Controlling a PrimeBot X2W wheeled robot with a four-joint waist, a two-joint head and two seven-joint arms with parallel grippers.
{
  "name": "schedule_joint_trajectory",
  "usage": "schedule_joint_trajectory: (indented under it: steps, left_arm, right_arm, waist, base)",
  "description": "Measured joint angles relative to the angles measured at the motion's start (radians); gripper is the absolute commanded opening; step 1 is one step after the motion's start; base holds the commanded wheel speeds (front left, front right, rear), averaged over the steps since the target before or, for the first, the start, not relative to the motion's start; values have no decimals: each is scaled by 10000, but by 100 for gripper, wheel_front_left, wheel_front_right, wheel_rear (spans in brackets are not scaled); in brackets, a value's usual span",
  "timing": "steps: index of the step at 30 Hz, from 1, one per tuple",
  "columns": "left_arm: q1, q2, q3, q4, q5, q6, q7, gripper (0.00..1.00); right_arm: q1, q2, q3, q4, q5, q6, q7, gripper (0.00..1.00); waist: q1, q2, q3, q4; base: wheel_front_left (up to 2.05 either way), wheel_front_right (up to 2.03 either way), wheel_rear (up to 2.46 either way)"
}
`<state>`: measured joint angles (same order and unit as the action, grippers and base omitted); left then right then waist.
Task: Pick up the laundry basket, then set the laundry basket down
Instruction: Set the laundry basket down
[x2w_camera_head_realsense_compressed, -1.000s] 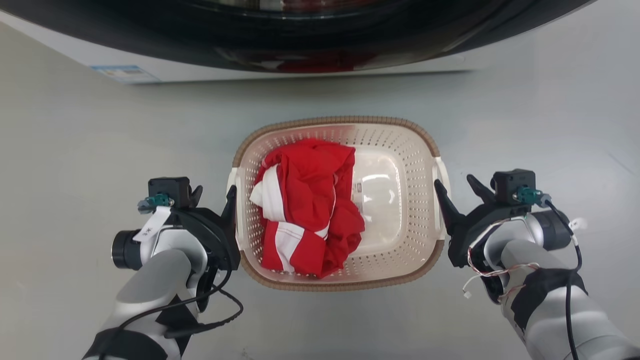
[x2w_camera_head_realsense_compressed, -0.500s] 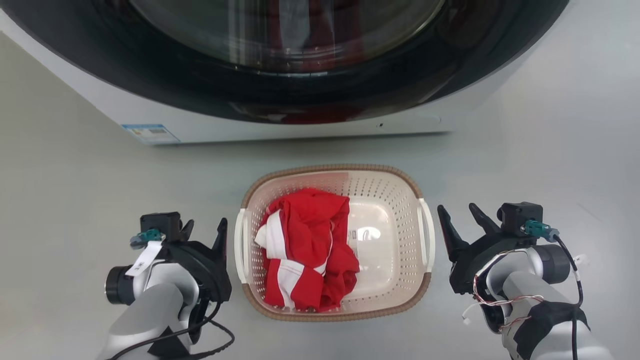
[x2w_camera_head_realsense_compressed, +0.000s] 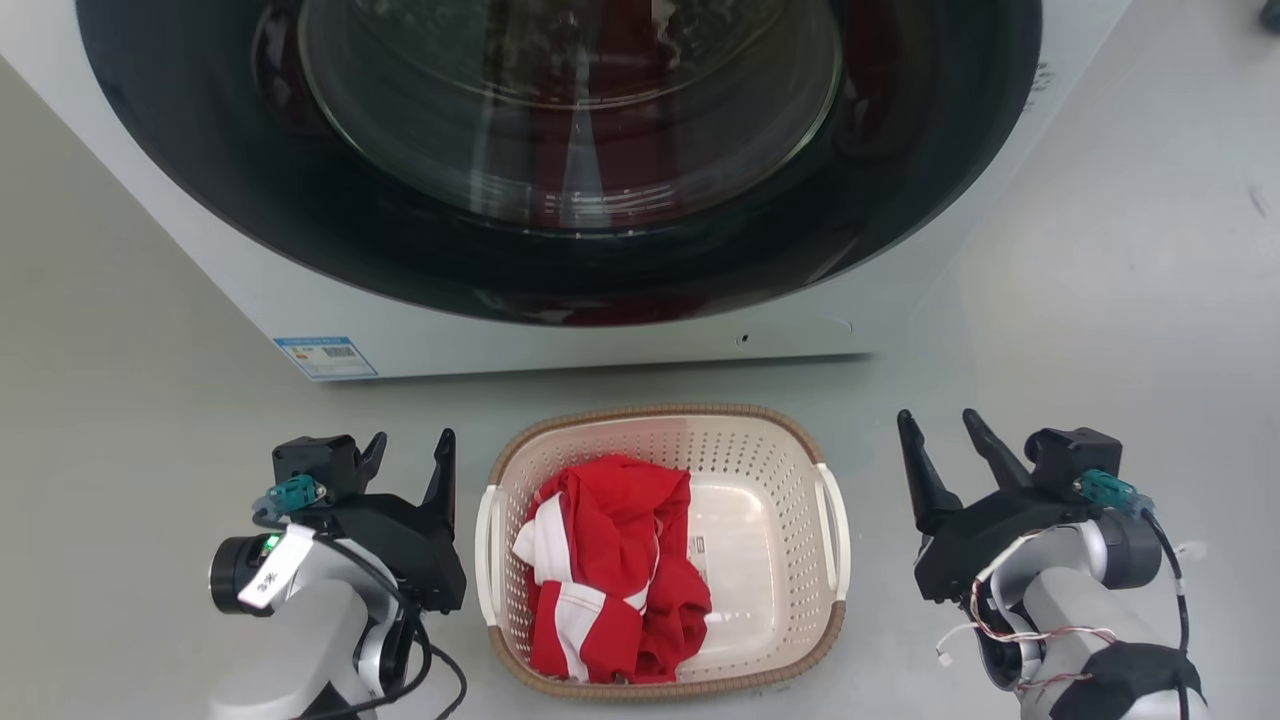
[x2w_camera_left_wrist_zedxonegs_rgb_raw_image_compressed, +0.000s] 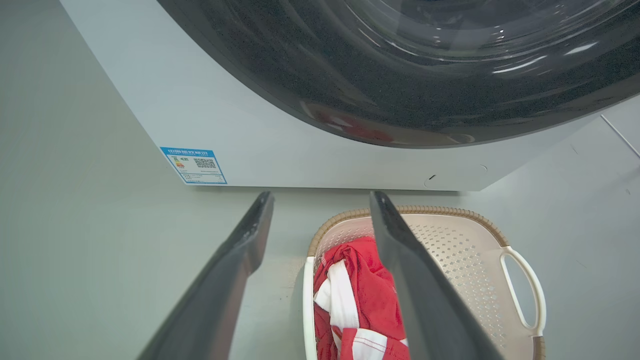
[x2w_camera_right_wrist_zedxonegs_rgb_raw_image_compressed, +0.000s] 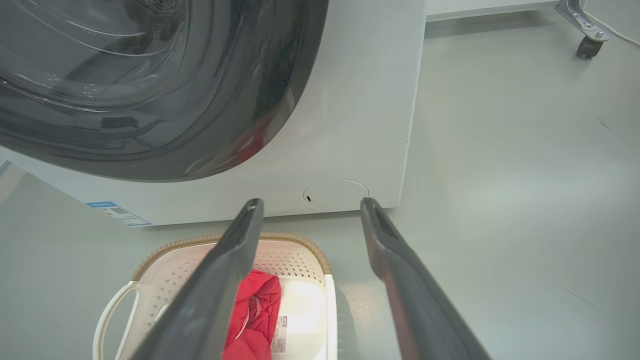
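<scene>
The laundry basket (x2w_camera_head_realsense_compressed: 650, 411) sits on the grey floor (x2w_camera_head_realsense_compressed: 1100, 300), just in front of a white washing machine (x2w_camera_head_realsense_compressed: 600, 345), and holds a red-and-white garment (x2w_camera_head_realsense_compressed: 610, 560). The left gripper (x2w_camera_head_realsense_compressed: 412, 450) and right gripper (x2w_camera_head_realsense_compressed: 938, 425) flank it, clear of its handles. Both have their fingers spread and hold nothing.

Nothing can be read clearly. A white sticker with blue edge (x2w_camera_head_realsense_compressed: 325, 357) sits low on the front of the white washing machine (x2w_camera_head_realsense_compressed: 600, 345), ahead of the left claw (x2w_camera_head_realsense_compressed: 412, 440); its code and print are too small. A small white label (x2w_camera_head_realsense_compressed: 697, 545) on the bottom of the cream perforated plastic basket (x2w_camera_head_realsense_compressed: 760, 450), right of the left claw, is illegible. A white tag (x2w_camera_head_realsense_compressed: 268, 578) behind the left claw bears blurred marks.
</scene>
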<state>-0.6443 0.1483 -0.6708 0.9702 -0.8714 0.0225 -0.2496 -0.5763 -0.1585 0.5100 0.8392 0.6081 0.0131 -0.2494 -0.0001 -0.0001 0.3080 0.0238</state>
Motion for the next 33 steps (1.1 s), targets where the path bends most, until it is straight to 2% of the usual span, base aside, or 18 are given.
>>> schedule_joint_trajectory:
  steps: [11, 17, 23, 28, 33]
  left_arm:
    - [1453, 754, 640, -2778, 1206, 750, -2, 100]
    - [2513, 1127, 1118, -4606, 1942, 932, -2, 100]
    - [3736, 1352, 1615, -6347, 2531, 1016, -2, 100]
    - [4706, 1373, 2142, -7507, 2876, 1018, -4, 100]
    - [5706, 1179, 3045, -8004, 3421, 1020, -4, 100]
  right_arm:
    - [1380, -485, -748, -2341, -656, -675, 0, 100]
    - [2268, -571, -1022, -3714, -1129, -922, 0, 100]
    - [3108, -654, -1243, -4861, -1467, -1030, -4, 100]
    - [3788, -669, -1440, -5624, -1709, -1143, -44, 100]
    - [4460, -683, -1657, -6155, -1787, -1210, -44, 100]
  waist:
    - [0, 0, -959, -54]
    - [0, 1, -1461, -66]
    - [0, 0, -1922, -100]
    - [0, 0, -2248, -148]
    - [0, 0, -2515, -209]
  base:
    - [0, 0, 0]
    - [0, 0, 0]
    - [0, 0, 0]
    - [0, 0, 0]
    - [0, 0, 0]
